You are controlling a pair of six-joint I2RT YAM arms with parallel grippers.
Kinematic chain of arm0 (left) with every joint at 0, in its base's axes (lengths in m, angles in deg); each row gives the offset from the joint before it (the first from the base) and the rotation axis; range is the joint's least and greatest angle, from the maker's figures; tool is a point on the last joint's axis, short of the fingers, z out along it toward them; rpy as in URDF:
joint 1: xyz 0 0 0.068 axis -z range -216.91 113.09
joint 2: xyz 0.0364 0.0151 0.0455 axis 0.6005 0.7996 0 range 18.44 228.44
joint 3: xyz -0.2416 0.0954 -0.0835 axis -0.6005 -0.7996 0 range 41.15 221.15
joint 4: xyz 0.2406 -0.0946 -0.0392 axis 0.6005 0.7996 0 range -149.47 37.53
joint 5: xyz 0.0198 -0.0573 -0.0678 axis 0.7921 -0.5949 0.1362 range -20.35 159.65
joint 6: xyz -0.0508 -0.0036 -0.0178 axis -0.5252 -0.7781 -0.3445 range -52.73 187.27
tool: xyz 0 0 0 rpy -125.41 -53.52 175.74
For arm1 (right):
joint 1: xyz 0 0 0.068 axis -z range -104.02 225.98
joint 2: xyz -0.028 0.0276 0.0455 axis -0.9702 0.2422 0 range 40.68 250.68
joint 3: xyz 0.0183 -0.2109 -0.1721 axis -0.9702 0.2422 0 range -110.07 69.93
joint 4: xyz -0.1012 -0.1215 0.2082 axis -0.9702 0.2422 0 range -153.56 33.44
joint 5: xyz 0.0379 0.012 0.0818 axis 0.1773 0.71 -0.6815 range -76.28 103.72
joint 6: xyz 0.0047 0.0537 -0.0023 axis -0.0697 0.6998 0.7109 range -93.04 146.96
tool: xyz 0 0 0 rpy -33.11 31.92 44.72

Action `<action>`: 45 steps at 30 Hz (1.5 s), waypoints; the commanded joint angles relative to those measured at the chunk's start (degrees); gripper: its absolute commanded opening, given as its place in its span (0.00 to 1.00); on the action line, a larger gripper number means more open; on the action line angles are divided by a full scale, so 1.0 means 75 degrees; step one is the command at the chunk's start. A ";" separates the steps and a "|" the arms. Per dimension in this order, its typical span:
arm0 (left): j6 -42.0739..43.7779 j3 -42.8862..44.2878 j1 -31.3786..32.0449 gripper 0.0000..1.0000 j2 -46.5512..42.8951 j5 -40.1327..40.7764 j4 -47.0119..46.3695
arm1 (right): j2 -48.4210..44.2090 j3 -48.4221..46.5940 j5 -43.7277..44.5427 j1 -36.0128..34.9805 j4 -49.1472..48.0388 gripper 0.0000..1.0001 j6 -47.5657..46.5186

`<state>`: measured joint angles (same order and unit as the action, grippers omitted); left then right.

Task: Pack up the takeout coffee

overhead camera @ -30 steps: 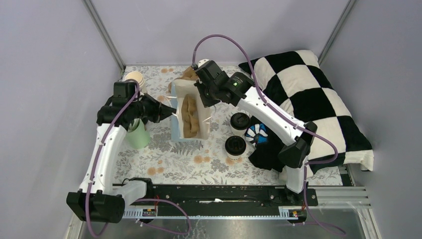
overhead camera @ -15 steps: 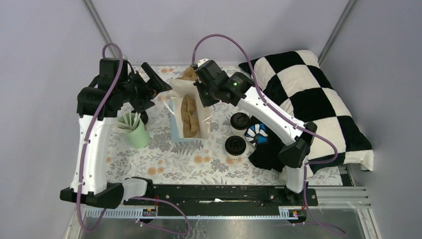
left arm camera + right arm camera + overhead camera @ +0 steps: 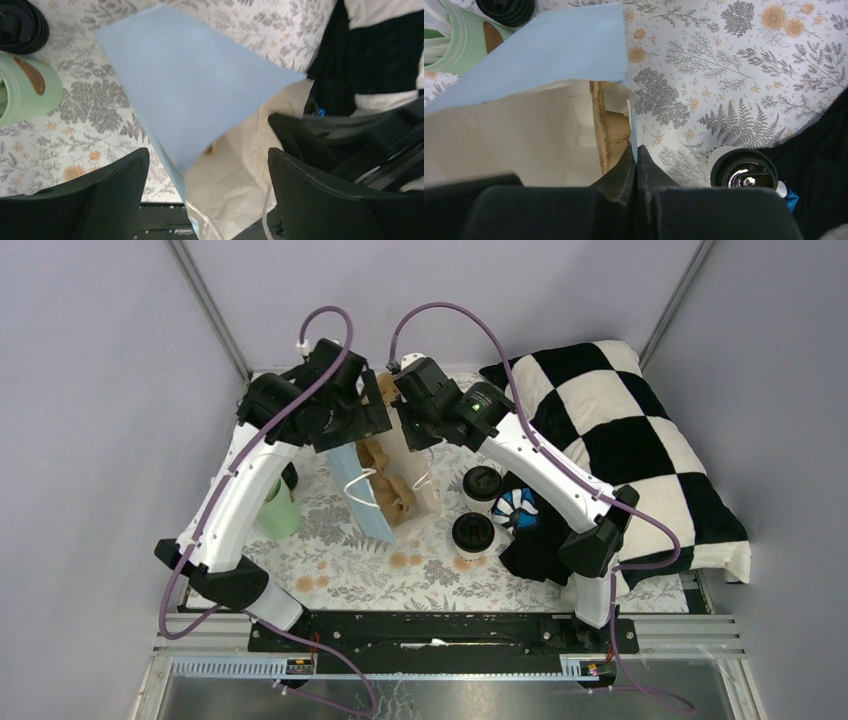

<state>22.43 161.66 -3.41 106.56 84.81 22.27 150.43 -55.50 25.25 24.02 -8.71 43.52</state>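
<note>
Cups of takeout coffee, two of them, white with round black lids, stand upright on the flowered tablecloth (image 3: 330,540) just right of the blue bag (image 3: 368,508). The far cup (image 3: 482,483) and the near cup (image 3: 472,532) are close to each other but apart. Neither is in the bag and neither gripper touches them. Just right of them lie a black cloth (image 3: 535,545) and a small blue-and-white thing (image 3: 517,508), with a black-and-white chequered pillow (image 3: 620,430) beyond on the right.

The bag sits mid-table, tilted, its mouth open upward. A brown cardboard carrier (image 3: 390,485) shows inside, against the bag's cream lining.

The right gripper (image 3: 635,152) reaches in from the far right. Its jaws are pressed together on the right rim of the bag's mouth, pinching the paper edge. The right wrist view shows the lid of one cup on the tablecloth to the right of the pinched edge.

The left gripper (image 3: 207,152) hangs over the far left side of the bag. Its jaws are spread wide and hold nothing. In the left wrist view the bag's blue face and cream mouth lie below, between the two fingers (image 3: 120,180); whether they touch the paper I cannot tell.

A mint-green cup (image 3: 278,510) stands left of the bag, partly hidden by the left arm.
</note>
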 commanded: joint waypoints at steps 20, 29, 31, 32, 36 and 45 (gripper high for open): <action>-0.0136 -0.1314 0.0640 0.16 -0.0102 0.1352 0.0010 | -0.0456 0.0183 0.0450 -0.0050 -0.0287 0.00 0.0323; -0.0572 -0.1877 0.0628 0.00 -0.1080 0.0940 -0.0891 | -0.0741 0.1039 0.1008 -0.0050 -0.0756 0.25 -0.0559; -0.1007 -0.2115 0.0610 0.00 -0.1318 0.0872 -0.1186 | -0.0716 0.0844 0.1109 -0.0055 -0.0461 0.43 -0.0805; -0.1107 -0.2258 0.0583 0.00 -0.1413 0.0766 -0.1390 | -0.0692 0.0669 0.1130 -0.0054 -0.0240 0.52 -0.0857; -0.1553 -0.2494 0.0550 0.00 -0.1486 0.0756 -0.1554 | -0.0750 -0.0052 0.0810 -0.0056 0.0529 0.69 -0.0702; -0.1916 -0.2035 0.0538 0.00 -0.0898 0.1225 -0.0943 | -0.1960 0.0215 -0.0618 -0.0351 0.0811 0.81 -0.0115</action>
<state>10.15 142.49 0.87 97.07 91.74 14.40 142.39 -53.62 25.90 23.76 -3.38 41.47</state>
